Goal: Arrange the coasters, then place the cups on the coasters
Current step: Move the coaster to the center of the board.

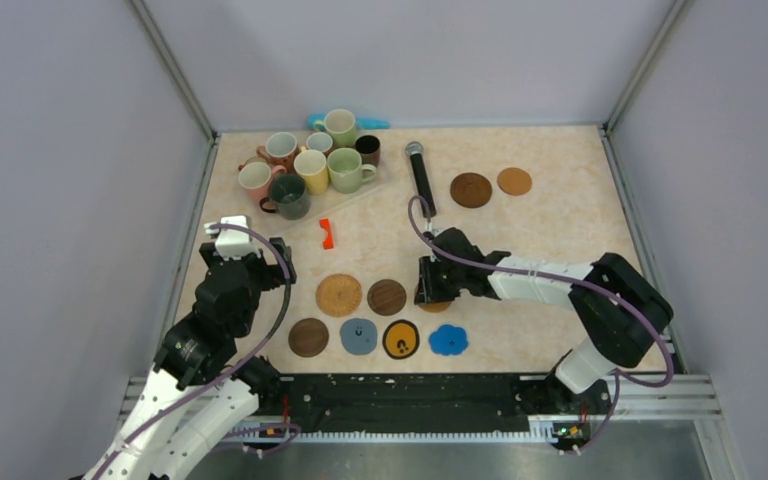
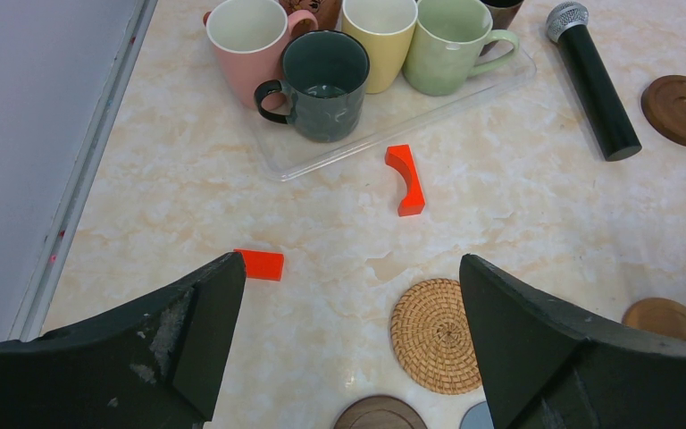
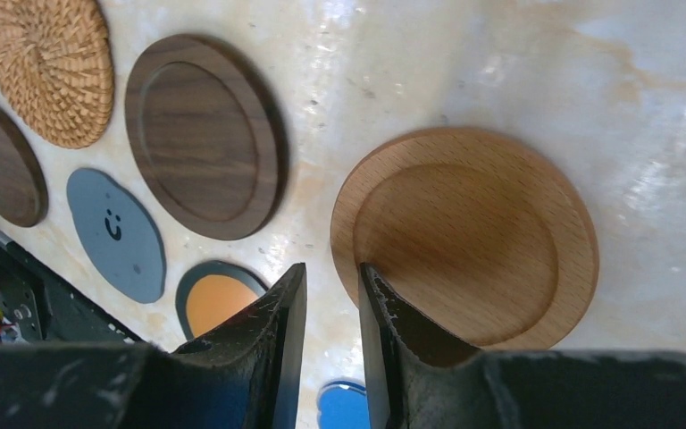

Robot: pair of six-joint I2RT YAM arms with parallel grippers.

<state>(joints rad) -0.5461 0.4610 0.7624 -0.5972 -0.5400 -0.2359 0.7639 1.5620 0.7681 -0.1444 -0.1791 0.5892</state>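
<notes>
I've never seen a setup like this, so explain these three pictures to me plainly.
Two robot arms are bolted to a table. The wide picture looks down from above and behind them; the other two come from a camera on each wrist. A clear tray holds mugs; nearby lie a microphone, red-orange pieces and round coasters. The left fingers are wide open, holding nothing. The right fingers, nearly closed, straddle the rim of a light wooden coaster; whether they grip it is unclear.

A marbled beige table lies under soft, even light. Plain pale grey walls rise behind it and at both its sides, joined by metal corner posts.
</notes>
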